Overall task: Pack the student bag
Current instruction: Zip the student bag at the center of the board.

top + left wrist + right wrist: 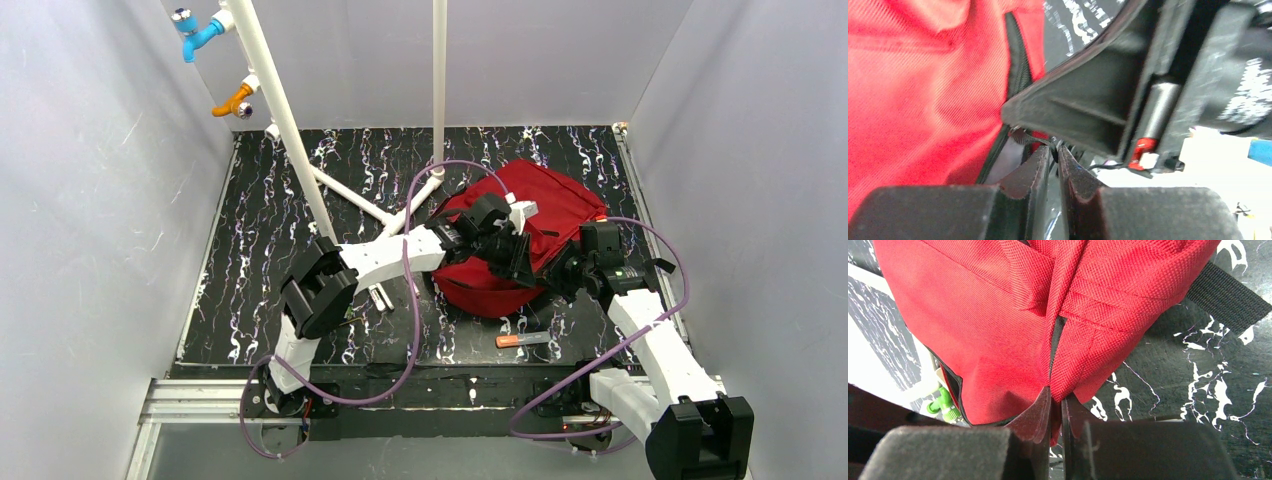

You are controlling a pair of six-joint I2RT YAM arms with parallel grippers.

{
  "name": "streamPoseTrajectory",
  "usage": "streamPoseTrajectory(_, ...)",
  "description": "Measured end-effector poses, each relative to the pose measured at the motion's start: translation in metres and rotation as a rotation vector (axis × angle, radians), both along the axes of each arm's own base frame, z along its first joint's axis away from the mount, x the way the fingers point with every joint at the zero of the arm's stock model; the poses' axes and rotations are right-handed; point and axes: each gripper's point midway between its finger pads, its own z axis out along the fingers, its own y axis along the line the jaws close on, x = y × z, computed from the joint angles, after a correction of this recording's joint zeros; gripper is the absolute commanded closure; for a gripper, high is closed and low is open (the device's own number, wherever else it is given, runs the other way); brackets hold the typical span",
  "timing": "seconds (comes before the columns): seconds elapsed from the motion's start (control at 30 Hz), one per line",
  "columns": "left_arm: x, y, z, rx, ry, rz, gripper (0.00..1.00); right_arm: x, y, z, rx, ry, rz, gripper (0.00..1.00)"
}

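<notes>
At the far right of the desk (280, 200) lies the student bag (545, 205). The right end effector (1055, 401) pinches a fold of its red fabric, and the left end effector (1054, 150) is closed on the zip pull (1023, 136). Good practice: hold the fabric taut and draw the pull along the zip line.

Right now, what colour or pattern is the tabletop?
The tabletop is black with white marble-like squiggly veining. It shows best in the top external view.
</notes>
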Motion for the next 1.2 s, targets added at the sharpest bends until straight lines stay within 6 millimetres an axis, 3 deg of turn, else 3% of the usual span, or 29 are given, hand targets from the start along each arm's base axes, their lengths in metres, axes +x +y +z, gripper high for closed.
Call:
streamPoseTrajectory(0.1,0.003,-0.008,0.014,-0.067,0.008,-0.008,0.84,0.001,0.0,0.0,0.0,-0.003,0.001,0.99)
streamPoseTrajectory(0.27,0.0,-0.008,0.017,-0.081,0.034,-0.012,0.81,0.002,-0.001,0.001,0.0,-0.009,-0.001,0.99)
streamPoseTrajectory(0.73,0.012,0.003,0.003,0.007,-0.014,0.019,0.76,0.002,0.0,0.001,0.001,-0.008,0.0,0.99)
streamPoseTrajectory(0.83,0.013,0.005,0.001,0.02,-0.027,0.019,0.65,0.002,0.0,0.001,0.002,-0.008,0.0,0.99)
streamPoseTrajectory(1.1,0.015,0.003,0.0,0.013,-0.055,0.006,0.6,0.002,0.0,0.001,0.005,-0.007,0.002,0.99)
streamPoseTrajectory(1.2,0.016,-0.001,-0.001,-0.009,-0.093,-0.015,0.52,0.002,0.0,0.001,0.007,-0.007,-0.003,0.99)
